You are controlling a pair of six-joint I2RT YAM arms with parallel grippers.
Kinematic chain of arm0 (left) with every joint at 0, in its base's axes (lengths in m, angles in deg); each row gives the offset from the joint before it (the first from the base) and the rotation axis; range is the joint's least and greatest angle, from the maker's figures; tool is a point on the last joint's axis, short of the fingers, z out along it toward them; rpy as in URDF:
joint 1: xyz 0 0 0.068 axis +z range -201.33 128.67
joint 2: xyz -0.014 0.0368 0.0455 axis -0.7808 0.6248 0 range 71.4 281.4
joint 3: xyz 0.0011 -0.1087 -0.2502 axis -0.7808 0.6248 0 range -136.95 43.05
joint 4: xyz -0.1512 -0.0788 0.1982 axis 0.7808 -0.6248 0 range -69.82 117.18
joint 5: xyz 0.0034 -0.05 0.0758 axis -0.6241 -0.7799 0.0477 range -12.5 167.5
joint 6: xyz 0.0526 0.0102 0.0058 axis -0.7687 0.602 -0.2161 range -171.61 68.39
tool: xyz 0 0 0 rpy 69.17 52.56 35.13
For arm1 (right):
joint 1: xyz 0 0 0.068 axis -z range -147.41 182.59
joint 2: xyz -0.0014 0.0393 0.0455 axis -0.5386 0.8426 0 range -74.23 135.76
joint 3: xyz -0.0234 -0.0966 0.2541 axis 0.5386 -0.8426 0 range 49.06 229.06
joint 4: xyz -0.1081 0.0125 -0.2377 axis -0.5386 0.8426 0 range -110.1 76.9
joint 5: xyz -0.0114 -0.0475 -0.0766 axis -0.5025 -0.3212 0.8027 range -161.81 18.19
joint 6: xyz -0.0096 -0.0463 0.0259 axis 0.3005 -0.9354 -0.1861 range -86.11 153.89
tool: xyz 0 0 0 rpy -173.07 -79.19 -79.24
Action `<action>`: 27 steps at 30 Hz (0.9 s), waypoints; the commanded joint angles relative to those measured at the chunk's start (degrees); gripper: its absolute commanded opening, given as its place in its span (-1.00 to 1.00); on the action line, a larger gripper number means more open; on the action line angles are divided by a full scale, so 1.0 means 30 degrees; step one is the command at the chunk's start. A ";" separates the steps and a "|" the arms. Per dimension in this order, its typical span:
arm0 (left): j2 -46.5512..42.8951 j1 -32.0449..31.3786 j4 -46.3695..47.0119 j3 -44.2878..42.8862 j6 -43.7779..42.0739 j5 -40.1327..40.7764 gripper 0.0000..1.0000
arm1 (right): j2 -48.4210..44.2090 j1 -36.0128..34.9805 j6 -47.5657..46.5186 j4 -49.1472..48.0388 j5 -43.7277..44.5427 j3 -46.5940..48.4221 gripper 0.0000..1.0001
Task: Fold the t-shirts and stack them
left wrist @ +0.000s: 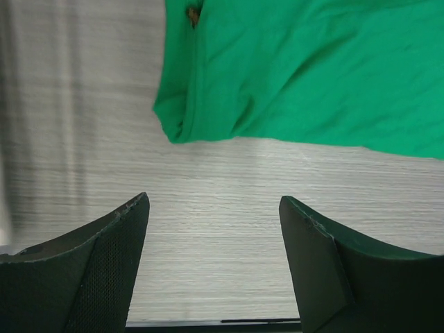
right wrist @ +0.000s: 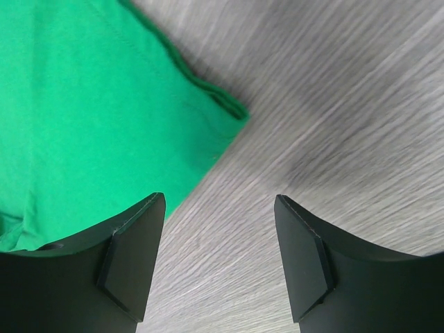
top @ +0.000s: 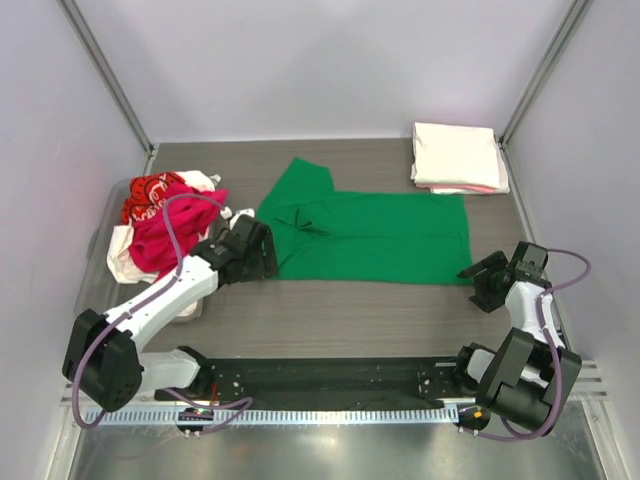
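Observation:
A bright green t-shirt (top: 375, 233) lies spread across the middle of the table, one sleeve pointing to the back. My left gripper (top: 252, 250) is open at the shirt's near left corner (left wrist: 177, 125), holding nothing, with bare table between its fingers (left wrist: 118, 243). My right gripper (top: 487, 278) is open just off the near right corner (right wrist: 222, 111), also with nothing in it. Unfolded magenta-red, white and red printed t-shirts (top: 160, 225) are heaped at the left. Folded cream-white and pink t-shirts (top: 457, 157) are stacked at the back right.
The heap at the left sits in a clear plastic bin (top: 112, 215). Grey walls and metal posts enclose the table on three sides. A black rail (top: 330, 375) with the arm bases runs along the near edge.

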 commanded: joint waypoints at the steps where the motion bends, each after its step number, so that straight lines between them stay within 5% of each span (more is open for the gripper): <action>1: 0.0040 0.0224 0.4324 0.1663 0.2171 -0.0667 0.52 | 0.0689 -0.0064 0.0125 -0.0072 0.0871 0.0516 0.40; 15: 0.3437 0.4853 0.9835 0.4776 0.2233 -0.2451 0.09 | 0.2418 -0.0064 0.0065 -0.1507 0.0696 0.0106 0.32; 27: 0.2945 0.4854 1.0541 0.5215 0.2526 -0.3010 -0.42 | 0.4558 -0.0064 0.0037 -0.3909 0.1136 -0.0332 -0.40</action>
